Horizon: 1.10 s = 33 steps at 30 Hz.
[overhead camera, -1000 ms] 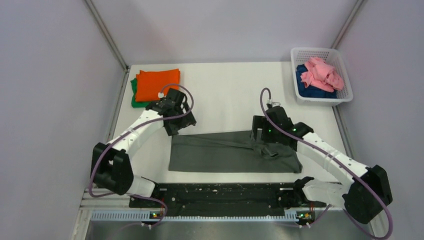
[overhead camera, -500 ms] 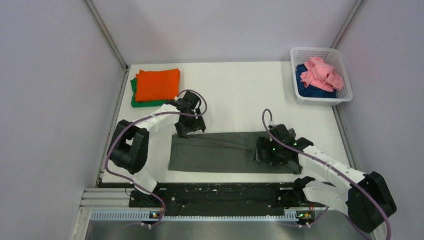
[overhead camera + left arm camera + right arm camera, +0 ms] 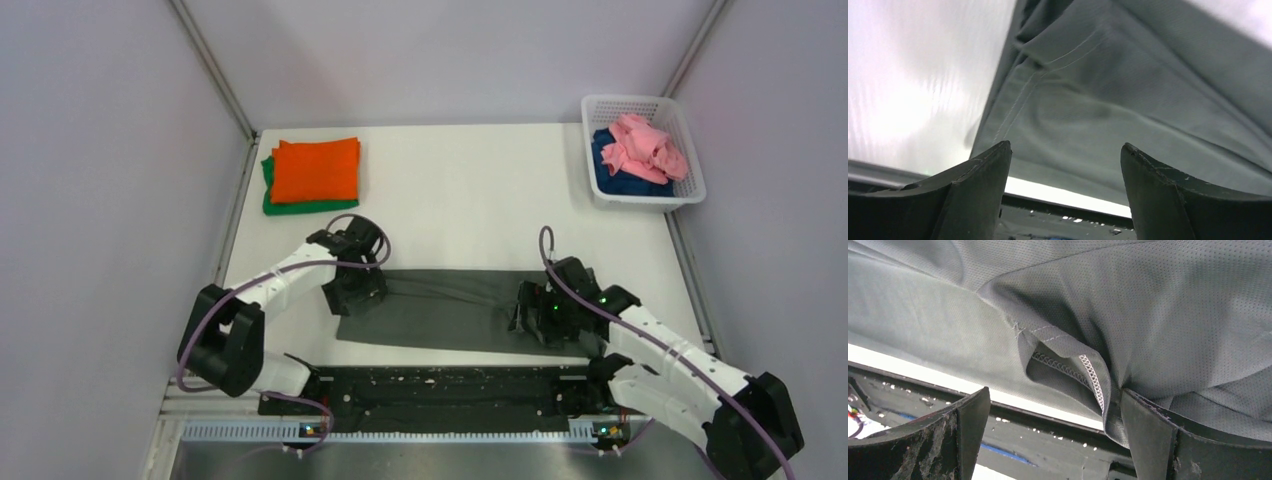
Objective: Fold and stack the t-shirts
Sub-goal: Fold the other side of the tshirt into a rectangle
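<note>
Our left gripper (image 3: 354,288) is spread wide, dark grey t-shirt (image 3: 440,310) right beneath it; right gripper (image 3: 535,315) is spread too, shirt bunching beside one finger.

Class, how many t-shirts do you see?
5: dark grey cloth t-shirt spread near-centre; folded orange t-shirt atop green t-shirt far left; crumpled pink t-shirt over dark blue t-shirt in white mesh basket. Others may be hidden.

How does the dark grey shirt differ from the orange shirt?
The dark grey shirt lies spread as a long wrinkled strip; the orange shirt is folded square. The grey one lies on the bare table; the orange one rests on a green shirt. Both are plain cloth.
</note>
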Available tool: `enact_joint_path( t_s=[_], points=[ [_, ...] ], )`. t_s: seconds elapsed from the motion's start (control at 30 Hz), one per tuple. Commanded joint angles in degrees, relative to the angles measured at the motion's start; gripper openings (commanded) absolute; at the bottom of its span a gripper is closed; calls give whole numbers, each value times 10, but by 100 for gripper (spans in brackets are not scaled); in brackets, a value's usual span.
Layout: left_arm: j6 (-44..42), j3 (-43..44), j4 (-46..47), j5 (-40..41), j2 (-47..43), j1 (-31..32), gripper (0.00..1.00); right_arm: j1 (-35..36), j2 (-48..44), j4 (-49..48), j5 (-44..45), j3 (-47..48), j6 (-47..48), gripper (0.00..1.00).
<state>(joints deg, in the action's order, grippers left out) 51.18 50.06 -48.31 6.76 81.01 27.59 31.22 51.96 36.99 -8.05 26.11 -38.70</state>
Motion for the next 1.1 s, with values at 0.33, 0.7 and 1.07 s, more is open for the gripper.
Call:
enact_joint_path(
  t_s=[0.33,0.7,1.07],
  points=[
    [29,12,-86,34,-112,2,85,-2,-93,81,28,89,3,99],
    [-64,180,93,9,51,2,86,-2,-52,-65,132,112,6,99],
    [-56,115,75,38,109,1,85,-2,91,-204,-42,84,43,99]
  ],
)
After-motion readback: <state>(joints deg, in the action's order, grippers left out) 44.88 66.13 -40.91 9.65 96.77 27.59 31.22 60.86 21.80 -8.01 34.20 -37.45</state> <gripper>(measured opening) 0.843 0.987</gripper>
